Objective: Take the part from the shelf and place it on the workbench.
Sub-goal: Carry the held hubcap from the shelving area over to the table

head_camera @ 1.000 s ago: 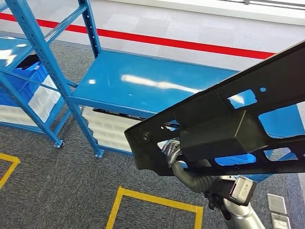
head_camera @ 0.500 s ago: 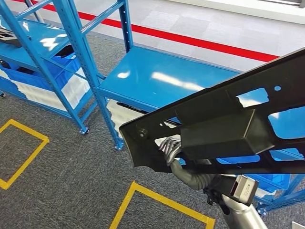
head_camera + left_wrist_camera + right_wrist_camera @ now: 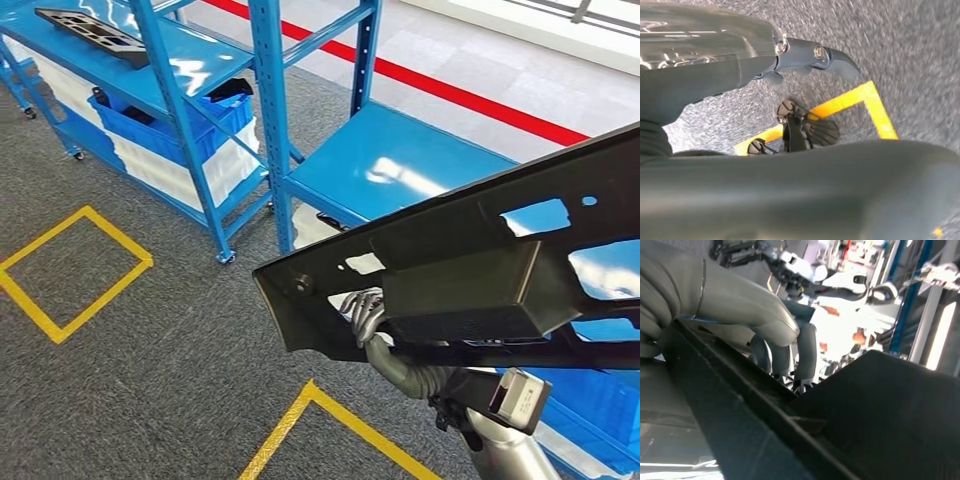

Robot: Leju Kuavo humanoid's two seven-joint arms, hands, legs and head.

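Part (image 3: 483, 290), a long black panel with cut-out openings and a boxy block on its underside, sits in the air in front of me, above the grey carpet (image 3: 151, 380) and nearer to me than the blue shelf (image 3: 392, 165). My right hand (image 3: 364, 312) grips the part from below, near its narrow end; in the right wrist view the thumb (image 3: 753, 305) lies over one edge of the part while the darker fingers (image 3: 806, 352) curl around behind it. My left hand (image 3: 806, 131) appears in the left wrist view against a broad dark surface, above the carpet and a yellow floor marking (image 3: 870, 107); I cannot tell whether it grasps anything. Beyond the shelf runs a red floor line (image 3: 483, 103). A second black part (image 3: 94, 35) lies on the neighbouring shelf unit (image 3: 151, 60), which stands beside the blue shelf.
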